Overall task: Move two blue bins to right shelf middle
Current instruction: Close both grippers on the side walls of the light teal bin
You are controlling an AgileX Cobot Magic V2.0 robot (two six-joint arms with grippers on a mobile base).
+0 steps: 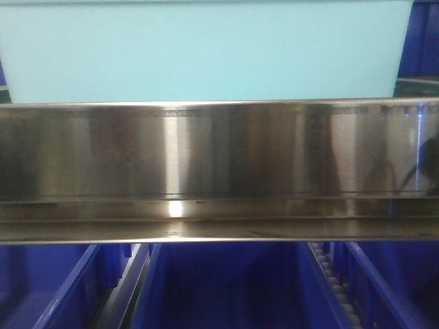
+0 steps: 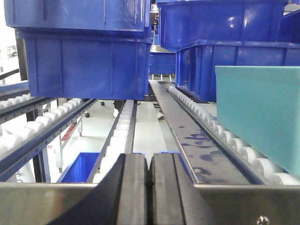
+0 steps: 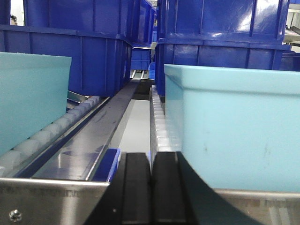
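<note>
The steel shelf's wide shiny front rail (image 1: 219,157) fills the front view. In the left wrist view, stacked blue bins sit on the roller tracks at the back left (image 2: 84,61) and back right (image 2: 225,42). They also show in the right wrist view at the back left (image 3: 70,51) and back right (image 3: 220,42). My left gripper (image 2: 150,161) is shut and empty, just over the front rail (image 2: 47,201). My right gripper (image 3: 151,159) is shut and empty, over the rail (image 3: 47,201). Neither touches a bin.
A light turquoise bin (image 1: 199,48) stands at the shelf front, right of my left gripper (image 2: 262,117). Turquoise bins flank my right gripper at left (image 3: 33,103) and right (image 3: 234,126). More blue bins (image 1: 226,288) sit on the level below. White rollers (image 2: 117,136) line the tracks.
</note>
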